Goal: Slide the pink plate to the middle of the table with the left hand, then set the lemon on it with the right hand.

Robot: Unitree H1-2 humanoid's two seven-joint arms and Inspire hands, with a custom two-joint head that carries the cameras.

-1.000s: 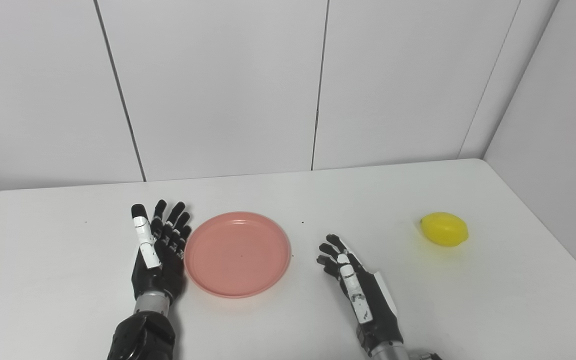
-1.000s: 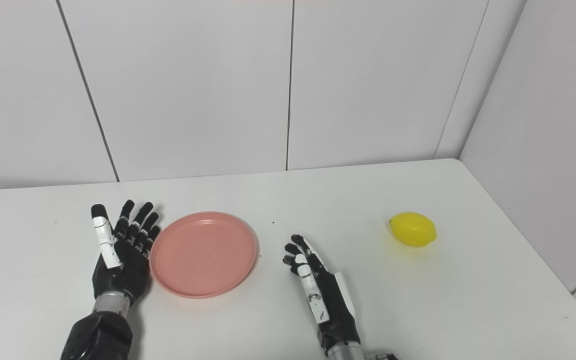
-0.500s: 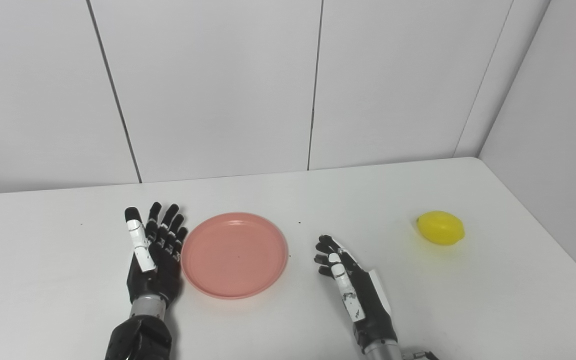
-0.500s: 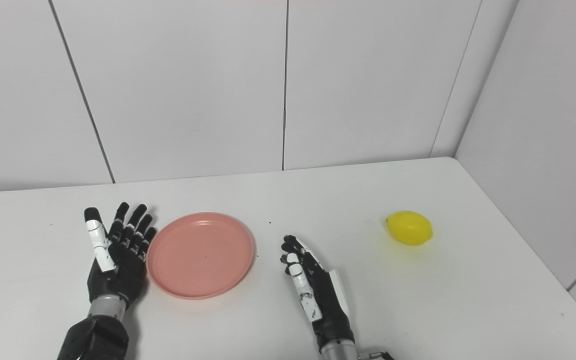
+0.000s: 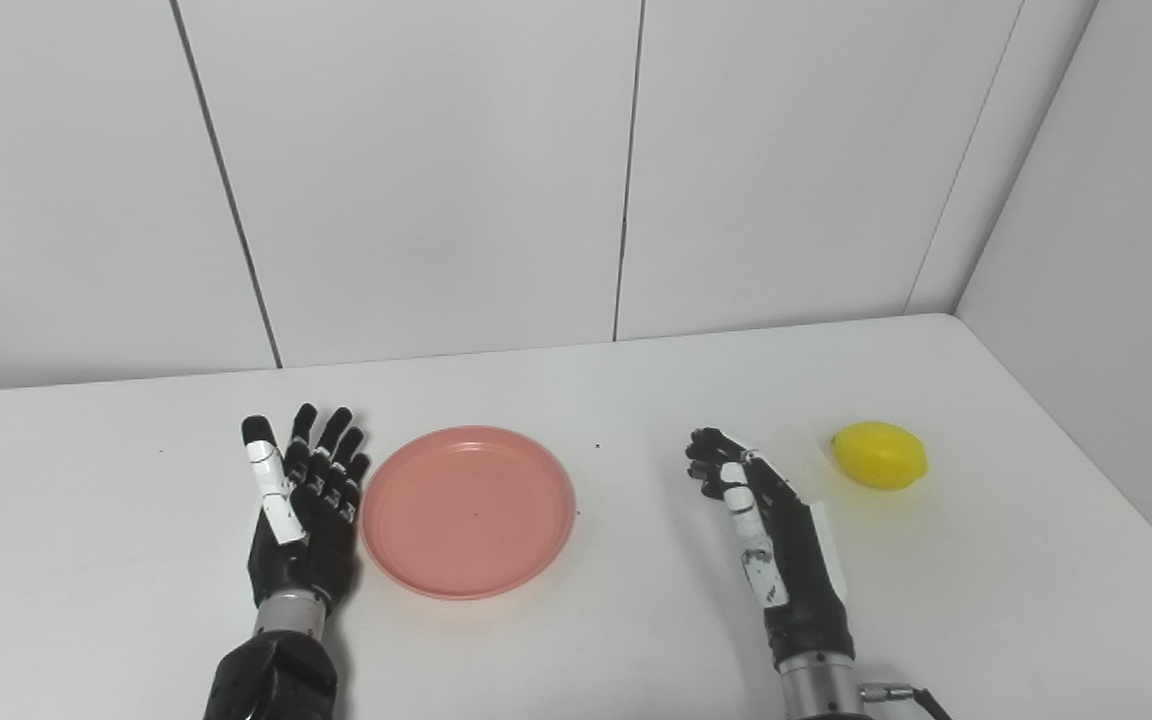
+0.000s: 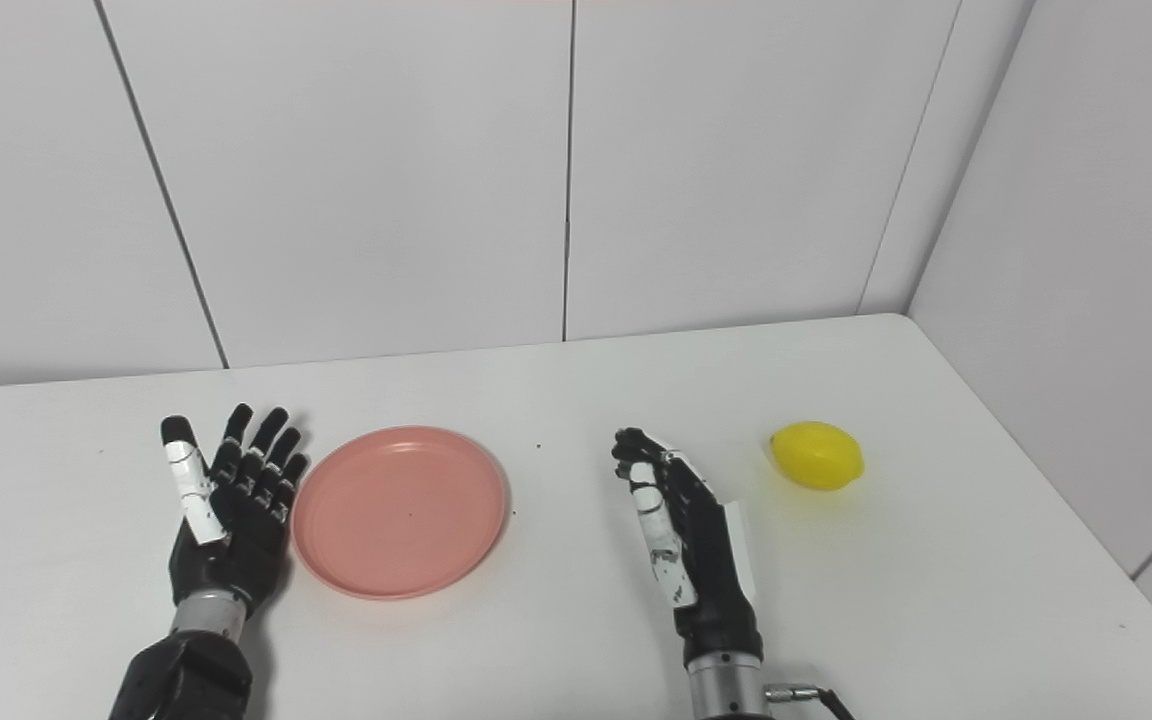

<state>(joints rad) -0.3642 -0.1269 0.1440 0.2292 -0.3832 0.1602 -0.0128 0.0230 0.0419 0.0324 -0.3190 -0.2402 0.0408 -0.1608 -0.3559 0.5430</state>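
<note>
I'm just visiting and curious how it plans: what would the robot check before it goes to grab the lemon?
1. Pink plate sits near the table's middle: ok.
2. Plate is bare, with room for the fruit: ok.
3. Left hand holds nothing, beside the plate's left rim: ok.
4. Right hand holds nothing, fingers together: ok.
5. Lemon lies in the open, to the right of the right hand, not yet touched: ok.
6. Lemon steady, not about to roll: cannot tell.
</note>
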